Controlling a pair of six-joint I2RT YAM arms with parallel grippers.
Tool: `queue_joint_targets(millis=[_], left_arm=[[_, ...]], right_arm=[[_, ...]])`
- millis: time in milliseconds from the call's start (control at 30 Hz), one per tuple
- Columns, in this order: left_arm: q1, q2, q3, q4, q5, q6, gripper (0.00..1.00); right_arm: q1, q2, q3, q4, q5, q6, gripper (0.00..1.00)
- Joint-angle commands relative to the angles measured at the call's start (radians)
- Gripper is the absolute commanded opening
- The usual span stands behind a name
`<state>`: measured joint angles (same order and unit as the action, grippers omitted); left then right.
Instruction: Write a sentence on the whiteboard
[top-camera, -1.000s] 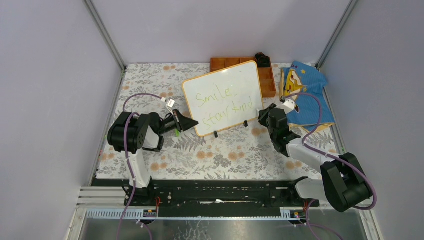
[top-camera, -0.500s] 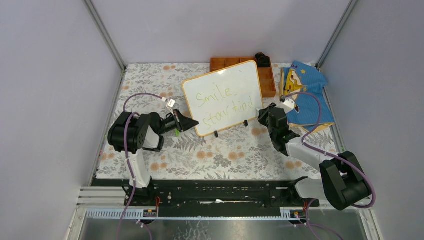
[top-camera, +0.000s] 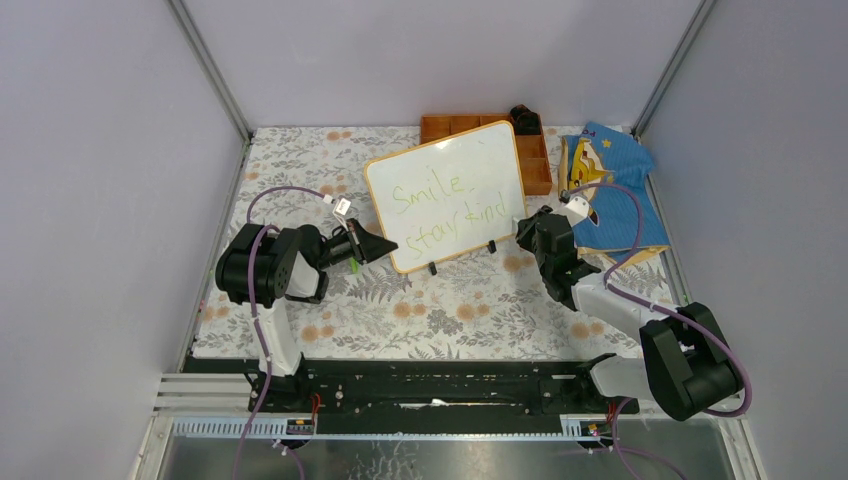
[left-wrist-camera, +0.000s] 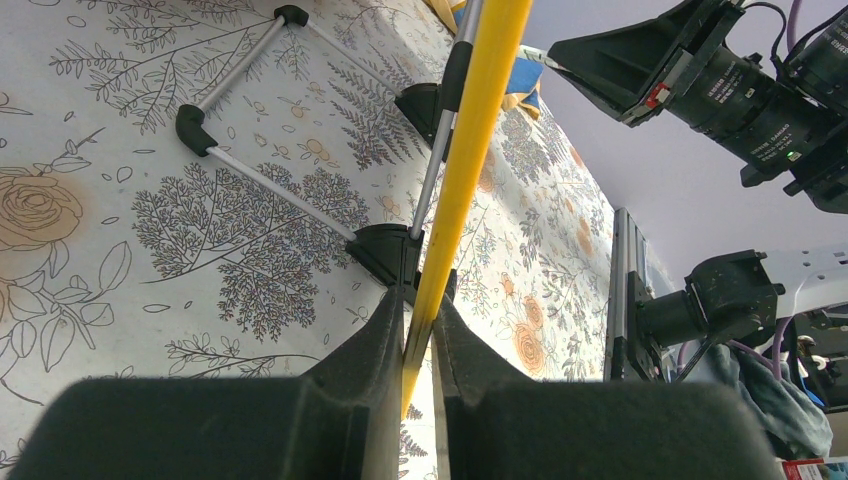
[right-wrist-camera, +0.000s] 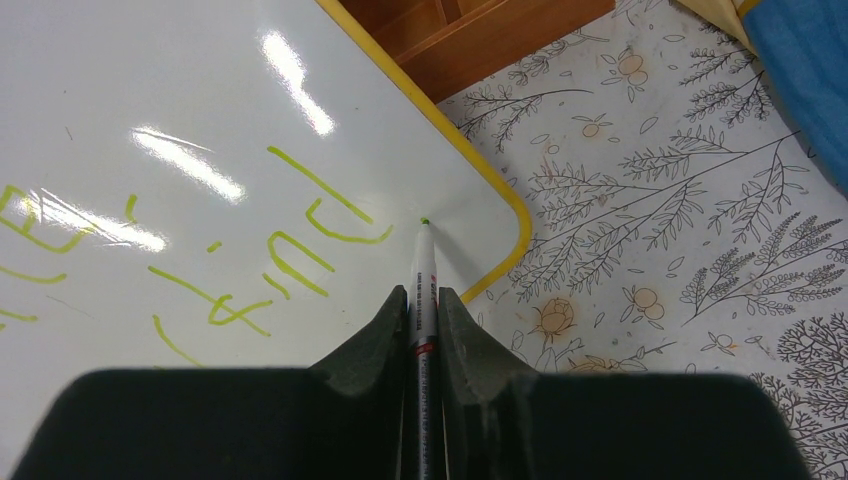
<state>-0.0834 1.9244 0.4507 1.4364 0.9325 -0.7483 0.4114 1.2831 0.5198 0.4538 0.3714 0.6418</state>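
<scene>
The whiteboard (top-camera: 450, 195) stands tilted on its black feet in the middle of the table. The yellow-green sentence (top-camera: 445, 205) "Smile stay kind" runs across it in two lines. My left gripper (top-camera: 385, 245) is shut on the board's orange-yellow frame (left-wrist-camera: 470, 140) at its left edge. My right gripper (top-camera: 525, 228) is shut on a white marker (right-wrist-camera: 422, 275) with a green tip. The tip sits at the board surface (right-wrist-camera: 150, 100), just right of the last letter, near the board's lower right corner.
An orange compartment tray (top-camera: 535, 160) stands behind the board, with a black object (top-camera: 525, 118) at its far end. A blue cloth with a yellow print (top-camera: 605, 185) lies at the right. The board's wire stand and feet (left-wrist-camera: 290, 190) rest on the floral tablecloth.
The right arm has shifted very slightly. The board and the left gripper have not moved.
</scene>
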Motion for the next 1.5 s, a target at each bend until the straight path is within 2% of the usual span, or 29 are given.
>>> queue_joint_targets(millis=[0, 233, 467, 833, 1033, 1467], left_arm=[[0.002, 0.017, 0.003, -0.125, -0.046, 0.018, 0.0], [0.002, 0.016, 0.003, -0.125, -0.046, 0.018, 0.0], [0.002, 0.016, 0.002, -0.122, -0.047, 0.018, 0.0], [0.002, 0.013, -0.009, -0.101, -0.059, 0.014, 0.0], [0.001, 0.009, -0.012, -0.097, -0.056, 0.011, 0.17], [-0.013, -0.015, -0.026, -0.096, -0.054, 0.03, 0.37]], right_arm=[[-0.008, 0.005, 0.037, -0.011, -0.012, 0.0, 0.0], [-0.009, -0.02, 0.041, -0.012, -0.008, 0.001, 0.0], [-0.008, -0.129, 0.073, -0.079, 0.007, 0.018, 0.0], [0.027, -0.319, 0.093, -0.217, -0.064, 0.009, 0.0], [0.056, -0.435, 0.053, -0.29, -0.085, -0.007, 0.0], [0.056, -0.531, 0.001, -0.344, -0.152, -0.034, 0.0]])
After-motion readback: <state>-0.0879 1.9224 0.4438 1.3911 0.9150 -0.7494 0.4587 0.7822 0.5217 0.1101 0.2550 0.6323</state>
